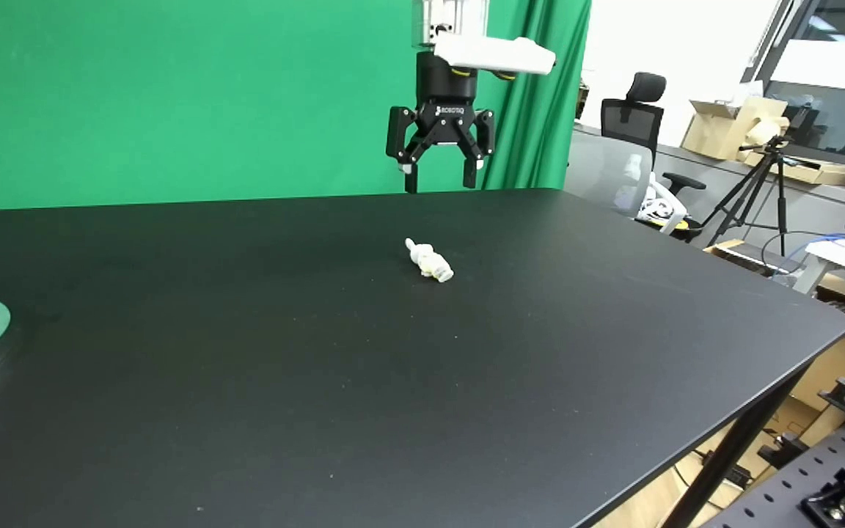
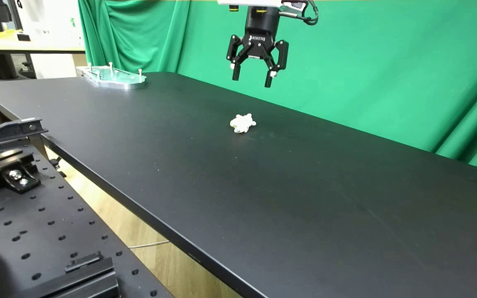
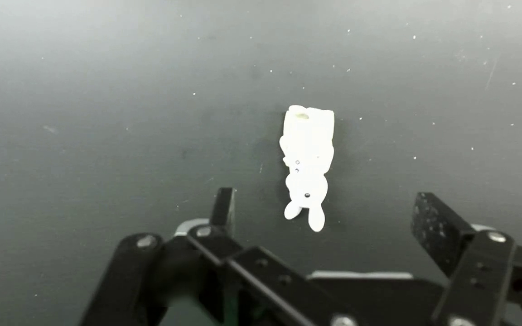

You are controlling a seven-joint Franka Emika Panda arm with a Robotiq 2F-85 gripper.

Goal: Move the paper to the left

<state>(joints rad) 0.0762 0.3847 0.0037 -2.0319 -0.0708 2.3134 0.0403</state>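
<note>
- Reads "ROBOTIQ" in small pale lettering (image 1: 452, 111) on the black, jointed, two-fingered gripper (image 1: 441, 182), in both exterior views.
- Runs crosswise on the gripper's body.

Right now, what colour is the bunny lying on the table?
The bunny is white, with a few small dark marks; the wrist view shows it best.

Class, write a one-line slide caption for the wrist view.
An open gripper above a dark tabletop, where a white rabbit-shaped figure lies, ears pointing toward the gripper.
</note>
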